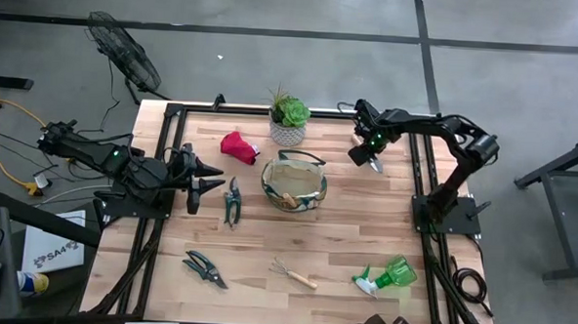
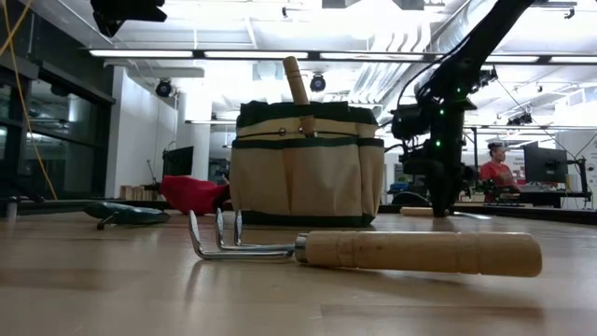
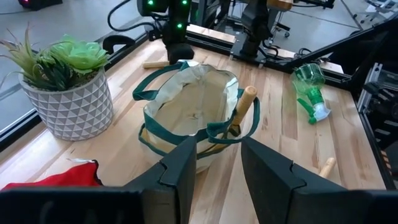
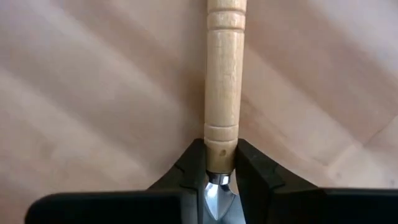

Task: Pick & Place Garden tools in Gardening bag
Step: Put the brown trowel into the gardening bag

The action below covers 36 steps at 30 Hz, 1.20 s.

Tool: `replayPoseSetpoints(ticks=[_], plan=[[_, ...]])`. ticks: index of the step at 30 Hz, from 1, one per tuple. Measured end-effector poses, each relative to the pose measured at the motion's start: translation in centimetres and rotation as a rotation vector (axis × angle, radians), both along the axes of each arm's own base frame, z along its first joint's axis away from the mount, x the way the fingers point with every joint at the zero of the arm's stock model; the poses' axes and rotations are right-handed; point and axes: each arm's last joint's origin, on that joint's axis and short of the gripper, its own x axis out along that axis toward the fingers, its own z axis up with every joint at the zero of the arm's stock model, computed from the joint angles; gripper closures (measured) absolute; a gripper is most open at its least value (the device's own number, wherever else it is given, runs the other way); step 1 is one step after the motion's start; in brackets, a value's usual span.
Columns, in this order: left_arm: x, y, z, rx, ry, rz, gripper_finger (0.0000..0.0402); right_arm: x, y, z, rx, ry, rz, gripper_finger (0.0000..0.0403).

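A wooden-handled trowel [image 4: 222,74] lies flat on the table near its far right edge, and my right gripper [image 4: 221,167] [image 1: 372,153] is shut on it from above. The gardening bag [image 1: 294,187] stands upright mid-table, with another wooden handle [image 3: 244,104] sticking up out of it. My left gripper [image 3: 217,171] [image 1: 206,178] hovers open at the left, pointing toward the bag with nothing between its fingers. On the table lie a red glove [image 1: 237,145], two dark pruning shears [image 1: 232,202] [image 1: 204,268], a hand rake [image 1: 294,274] and a green spray bottle [image 1: 388,276]. My right gripper pinches the trowel's wooden handle at the end by the metal blade [image 4: 221,146] between its two fingers. The fingers point down and lie across the handle. The trowel rests flat on the table, its handle reaching away from the fingers.
A succulent in a white pot [image 1: 289,119] stands at the far edge, just behind the bag. Black frame rails [image 1: 420,178] run along the table's sides. Bare wood lies between the bag and the right gripper and along the near middle.
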Motion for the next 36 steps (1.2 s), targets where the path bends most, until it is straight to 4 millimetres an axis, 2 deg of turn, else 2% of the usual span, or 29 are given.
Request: replayPoseSetpoints(ticks=[5,10,17,22,27,36], plan=[[0.0,0.0,0.1,-0.007,-0.008,-0.001,0.0278,0.7,1.2,2.3,-0.079,-0.043,-0.021,0.0354],[0.0,0.0,0.1,-0.024,-0.014,0.005,0.0278,1.2,3.7,5.3,-0.149,-0.110,-0.057,0.0354],[0.7,-0.2,0.1,0.045,-0.011,-0.011,0.0278,1.7,9.1,10.5,-0.271,-0.326,-0.132,0.0354],[2.0,-0.7,1.0,0.098,-0.101,-0.026,0.0278,2.3,13.9,13.5,-0.395,-0.528,-0.156,0.0354],[3.0,-0.9,1.7,0.144,-0.160,0.028,0.0278,3.1,18.5,14.8,-0.508,-0.685,-0.163,0.0354],[3.9,-1.1,4.5,0.139,-0.217,0.117,0.0278,5.1,25.1,15.1,-0.678,-0.882,-0.162,0.0354]])
